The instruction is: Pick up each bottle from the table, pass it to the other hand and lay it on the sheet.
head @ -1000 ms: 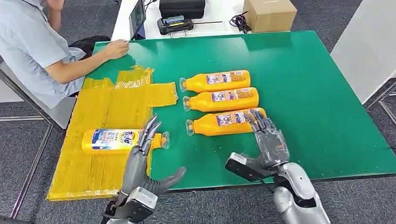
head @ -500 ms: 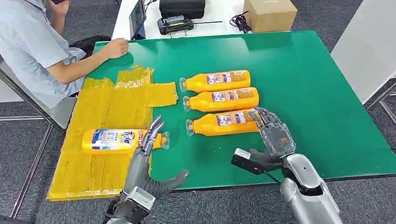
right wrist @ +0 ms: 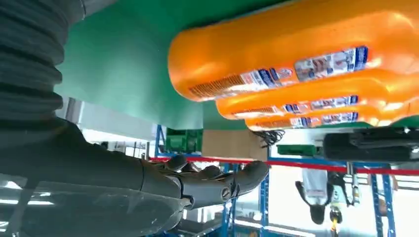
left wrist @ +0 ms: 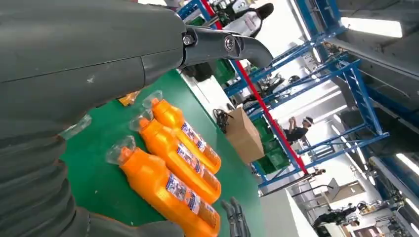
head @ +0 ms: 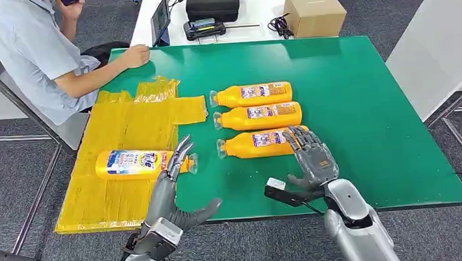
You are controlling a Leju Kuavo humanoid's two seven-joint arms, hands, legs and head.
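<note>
Three orange bottles lie side by side on the green table (head: pixel 366 98): the far one (head: pixel 252 95), the middle one (head: pixel 258 116) and the near one (head: pixel 259 143). A fourth orange bottle (head: pixel 135 163) with a blue and white label lies on the yellow sheet (head: pixel 125 125). My right hand (head: pixel 311 159) hovers open at the base end of the near bottle (right wrist: pixel 296 44), fingers spread above it and holding nothing. My left hand (head: pixel 172 183) is open at the table's front edge, its fingertips near the cap of the bottle on the sheet. The three bottles (left wrist: pixel 168 182) appear in the left wrist view.
A person in a light blue shirt (head: pixel 36 51) sits at the far left, one hand resting on the table corner. Behind the green table stand a tablet (head: pixel 160 20), a black case (head: pixel 211 1) and a cardboard box (head: pixel 314 12). A white table (head: pixel 441 39) stands to the right.
My right hand drifted slightly right, then came back left over the near bottle's base end. My left hand has barely moved. The bottles lie as before.
</note>
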